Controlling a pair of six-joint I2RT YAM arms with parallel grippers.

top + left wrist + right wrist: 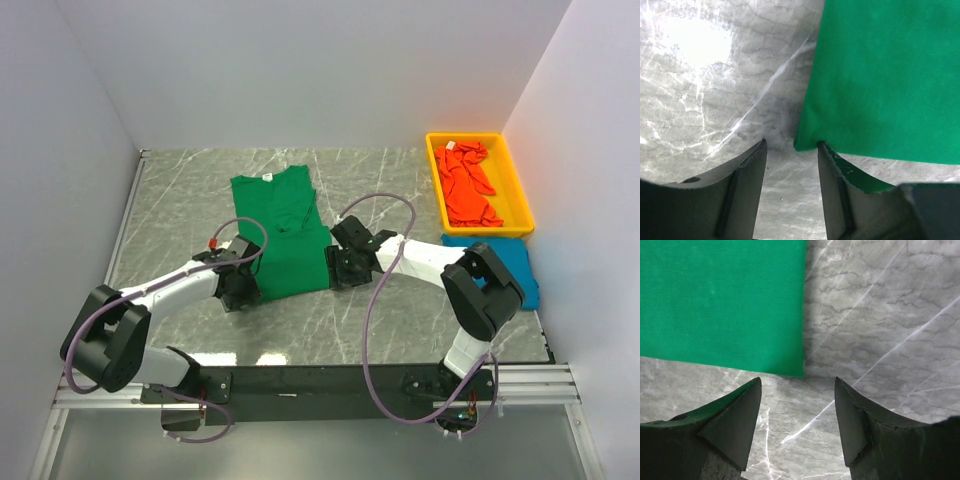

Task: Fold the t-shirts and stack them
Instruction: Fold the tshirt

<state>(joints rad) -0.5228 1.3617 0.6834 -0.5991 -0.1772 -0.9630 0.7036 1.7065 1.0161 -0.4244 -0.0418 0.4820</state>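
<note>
Green t-shirt [283, 235]: lies flat at the centre of the top view, narrowed to a long strip. Its collar and small white neck label [268, 177] point to the top of the frame and its lower edge is nearest the arms.
Left gripper [243, 290]: sits at the strip's lower-left corner. In the left wrist view [791, 145] the jaws stand apart. The green corner reaches into the gap just beside one fingertip, and nothing is clamped.
Right gripper [345, 268]: sits at the strip's lower-right corner. In the right wrist view [797, 382] the jaws are wide apart and hold nothing. The green corner lies just above the gap, with bare marble between the fingers.
Orange-red t-shirt [467, 185]: crumpled inside the yellow bin [515, 190], upper right of the top view.
Blue t-shirt [522, 270]: lies on the worktop [180, 210] just below the bin at the right edge, partly hidden behind the right arm's elbow.
</note>
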